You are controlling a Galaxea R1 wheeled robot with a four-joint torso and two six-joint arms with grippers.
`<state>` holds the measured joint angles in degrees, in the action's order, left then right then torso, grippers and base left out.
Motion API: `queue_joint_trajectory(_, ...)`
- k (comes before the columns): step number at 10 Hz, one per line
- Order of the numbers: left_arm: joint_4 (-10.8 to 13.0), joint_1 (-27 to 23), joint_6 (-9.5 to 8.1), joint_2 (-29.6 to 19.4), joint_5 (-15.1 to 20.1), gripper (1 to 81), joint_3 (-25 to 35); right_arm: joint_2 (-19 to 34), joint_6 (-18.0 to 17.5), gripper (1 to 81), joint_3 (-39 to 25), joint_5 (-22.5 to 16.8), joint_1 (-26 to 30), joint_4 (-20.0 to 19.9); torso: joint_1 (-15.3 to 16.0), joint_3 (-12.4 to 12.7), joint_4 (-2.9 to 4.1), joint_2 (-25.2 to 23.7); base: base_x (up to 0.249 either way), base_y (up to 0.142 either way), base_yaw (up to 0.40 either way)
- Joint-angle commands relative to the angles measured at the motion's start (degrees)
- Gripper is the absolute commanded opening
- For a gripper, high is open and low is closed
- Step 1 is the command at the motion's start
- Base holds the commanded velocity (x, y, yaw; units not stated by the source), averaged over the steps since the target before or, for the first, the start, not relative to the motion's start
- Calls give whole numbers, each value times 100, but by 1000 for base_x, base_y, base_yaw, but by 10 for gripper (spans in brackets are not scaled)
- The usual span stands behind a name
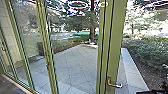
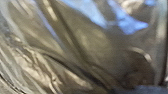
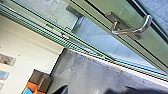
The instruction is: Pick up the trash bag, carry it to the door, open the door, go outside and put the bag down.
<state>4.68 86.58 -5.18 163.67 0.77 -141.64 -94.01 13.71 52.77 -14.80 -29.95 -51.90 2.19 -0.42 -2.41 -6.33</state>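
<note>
- Paved yard (image 1: 72,62): large square slabs, with pale edging (image 1: 133,70) along its right side.
- Tree (image 1: 92,27): beyond the far end of the paving.
- Shrubs (image 1: 147,50): dense growth beside the pale edging.
- Glazed partition (image 1: 47,50): tall panes in green frames, between yard and interior.
- Indoor floor (image 3: 82,72): grey, meeting the partition's base.
- Door stile (image 1: 116,37): broad, green and upright, bearing the handle; whether the door is ajar cannot be told.
- Trash bag (image 2: 92,42): glossy, creased film, partly see-through, close in front of the left wrist camera. Brown and blue tones show in it. Its exact position relative to the fingers cannot be made out.
- Handle (image 1: 115,85): bent metal lever on a narrow plate; near the right wrist camera.
- Fingers, left and right: spread or pressed together, cannot tell.
</note>
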Motion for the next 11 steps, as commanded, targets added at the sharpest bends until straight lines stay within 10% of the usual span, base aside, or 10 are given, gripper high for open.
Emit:
queue_joint_trajectory(1, -46, -339, 35, -53, 275, 10, -21, -68, -413, 811, 224, -489, 914, -172, 0, 0, 0, 0, 0, 0, 0)
queue_joint_trajectory(11, -73, -339, 35, -36, 266, 10, -162, -1263, -1398, 811, 1691, -542, 679, -163, 5, -2, 0, 0, 0, 0, 0)
